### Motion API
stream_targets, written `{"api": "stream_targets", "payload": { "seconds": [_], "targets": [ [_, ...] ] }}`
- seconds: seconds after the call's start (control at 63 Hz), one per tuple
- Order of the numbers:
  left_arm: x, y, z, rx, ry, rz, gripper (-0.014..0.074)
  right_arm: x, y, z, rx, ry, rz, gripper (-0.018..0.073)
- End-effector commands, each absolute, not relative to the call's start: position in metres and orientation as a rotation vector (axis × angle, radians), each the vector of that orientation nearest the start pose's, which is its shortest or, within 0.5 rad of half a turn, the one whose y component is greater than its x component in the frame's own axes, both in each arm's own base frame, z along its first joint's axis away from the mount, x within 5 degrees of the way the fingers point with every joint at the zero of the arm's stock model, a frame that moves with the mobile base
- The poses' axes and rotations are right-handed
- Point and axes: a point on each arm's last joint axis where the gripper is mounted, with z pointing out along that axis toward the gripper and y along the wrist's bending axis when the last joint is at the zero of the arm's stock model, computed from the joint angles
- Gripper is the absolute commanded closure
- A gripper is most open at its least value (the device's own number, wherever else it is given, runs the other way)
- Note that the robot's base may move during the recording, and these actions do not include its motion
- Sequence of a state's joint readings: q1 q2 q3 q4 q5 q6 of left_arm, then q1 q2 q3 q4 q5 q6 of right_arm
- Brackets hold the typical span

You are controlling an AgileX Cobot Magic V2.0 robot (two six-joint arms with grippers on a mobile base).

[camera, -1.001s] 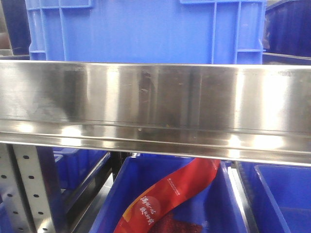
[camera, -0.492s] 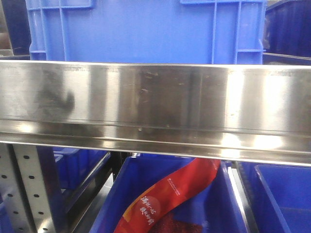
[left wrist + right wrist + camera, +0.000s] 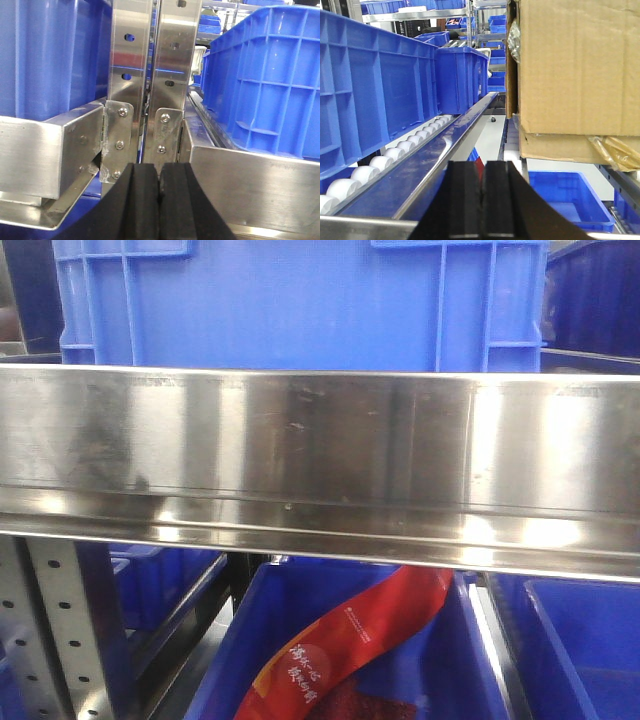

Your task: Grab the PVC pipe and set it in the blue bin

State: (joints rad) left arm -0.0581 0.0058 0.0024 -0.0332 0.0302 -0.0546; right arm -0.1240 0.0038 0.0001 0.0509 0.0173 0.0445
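Observation:
The PVC pipe is out of view in every frame. A blue bin [image 3: 300, 300] stands on the steel shelf rail [image 3: 320, 450] in the front view. The same kind of bin shows at the right of the left wrist view [image 3: 270, 75] and at the left of the right wrist view [image 3: 375, 85]. My left gripper [image 3: 160, 172] is shut and empty, facing the steel uprights [image 3: 150, 75] of the rack. My right gripper [image 3: 482, 170] is shut and empty, above a roller lane.
A lower blue bin [image 3: 340, 660] holds a red packet [image 3: 350, 645]. A cardboard box [image 3: 575, 70] sits at the right in the right wrist view. White rollers [image 3: 395, 150] line the lane. Another low blue bin [image 3: 565, 195] lies below the box.
A dark reflection on the left of the steel rail shifted and faded. Nothing else has moved.

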Motion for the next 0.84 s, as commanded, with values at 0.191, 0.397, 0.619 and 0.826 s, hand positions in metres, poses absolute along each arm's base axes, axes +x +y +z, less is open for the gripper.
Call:
{"api": "stream_targets", "payload": {
  "seconds": [0.191,0.397,0.619,0.826],
  "targets": [
    [0.0561,-0.003,0.2124,-0.025,1.493,-0.113,0.0708,0.0556,-0.0071,0.2139,0.16,1.468,-0.03,0.0728],
    [0.0561,-0.003,0.2124,-0.025,1.493,-0.113,0.0708,0.0556,-0.0071,0.2139,0.16,1.468,-0.03,0.0728],
    [0.0561,-0.003,0.2124,-0.025,1.493,-0.113,0.0708,0.0556,-0.0071,0.2139,0.16,1.468,-0.03,0.0728],
    [0.0561,-0.003,0.2124,-0.025,1.493,-0.113,0.0708,0.0556,-0.0071,0.2139,0.16,1.468,-0.03,0.0728]
  ]
}}
